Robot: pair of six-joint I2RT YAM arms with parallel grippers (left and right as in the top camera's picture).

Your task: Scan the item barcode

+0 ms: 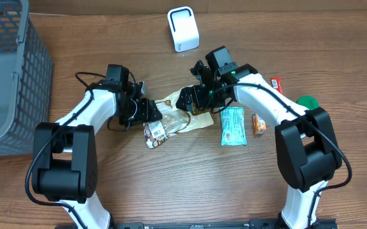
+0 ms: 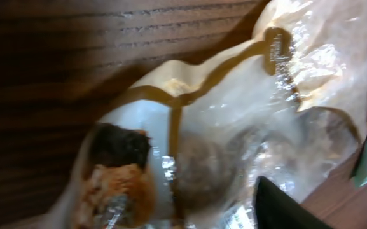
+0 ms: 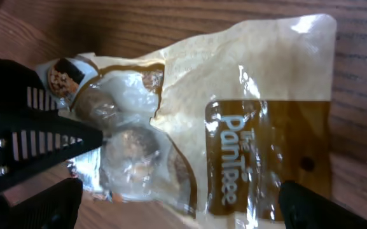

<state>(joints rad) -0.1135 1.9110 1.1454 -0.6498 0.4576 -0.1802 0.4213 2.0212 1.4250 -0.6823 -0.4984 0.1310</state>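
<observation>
Looking at the snack bag (image 1: 173, 121) lying flat mid-table, squeezed in between the two grippers and well apart from the white scanner (image 1: 183, 28) up near the far edge. Got the right gripper (image 1: 189, 100) hovering over the bag's brown printed end, fingers (image 3: 323, 203) spread as wide as they go on either side, gripping nothing. Got the left gripper (image 1: 150, 116) pushed right up against the other end, the clear part with the round snacks showing through. It's about half open and closing there, but can't make out any real pinch on the plastic: way too close and blurry from that wrist camera, just one dark finger (image 2: 285, 207) poking into the bottom corner. Can't spot a barcode anywhere either, only some lettering on the brown panel. Also seeing a teal packet (image 1: 233, 125) just beside the bag, an orange packet (image 1: 259, 123) beyond that, and a grey basket (image 1: 5, 76) cut off at the left edge.
</observation>
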